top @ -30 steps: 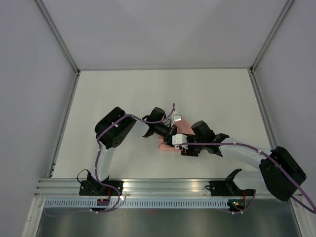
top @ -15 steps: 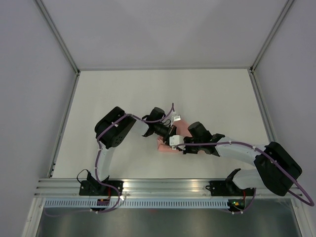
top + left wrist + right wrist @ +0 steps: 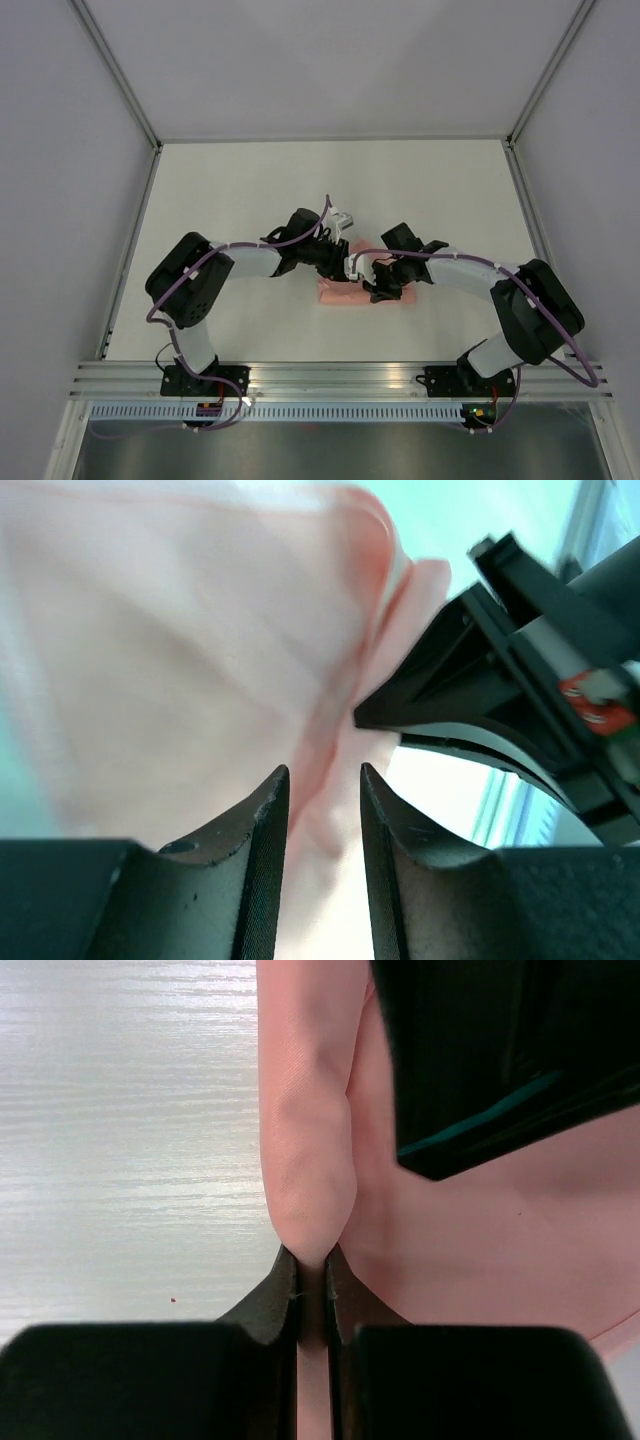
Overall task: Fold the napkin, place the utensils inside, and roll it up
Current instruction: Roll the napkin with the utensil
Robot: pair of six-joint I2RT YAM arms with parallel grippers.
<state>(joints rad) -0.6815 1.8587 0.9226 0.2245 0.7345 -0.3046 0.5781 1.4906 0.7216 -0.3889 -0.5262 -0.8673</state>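
Note:
The pale pink napkin (image 3: 338, 296) lies mostly flat, its front edge folded over, at the middle of the table, partly under both grippers. My right gripper (image 3: 312, 1260) is shut on a raised fold of the napkin (image 3: 305, 1130); from above it (image 3: 373, 286) sits at the napkin's right part. My left gripper (image 3: 318, 805) stands open, its fingers (image 3: 268, 830) empty and raised above the napkin (image 3: 180, 650); in the top view it (image 3: 341, 264) comes in from the left. The two grippers almost touch. No utensils are in view.
The white table (image 3: 250, 190) is walled by grey panels with metal rails at left (image 3: 130, 250) and right (image 3: 528, 230). The right gripper's black body (image 3: 500, 680) crowds the left wrist view; the left gripper's black body (image 3: 490, 1050) fills the upper right of the right wrist view.
The right gripper has shut on the napkin's fold. The left jaws have spread apart, and the left arm's elbow has dropped out to the left.

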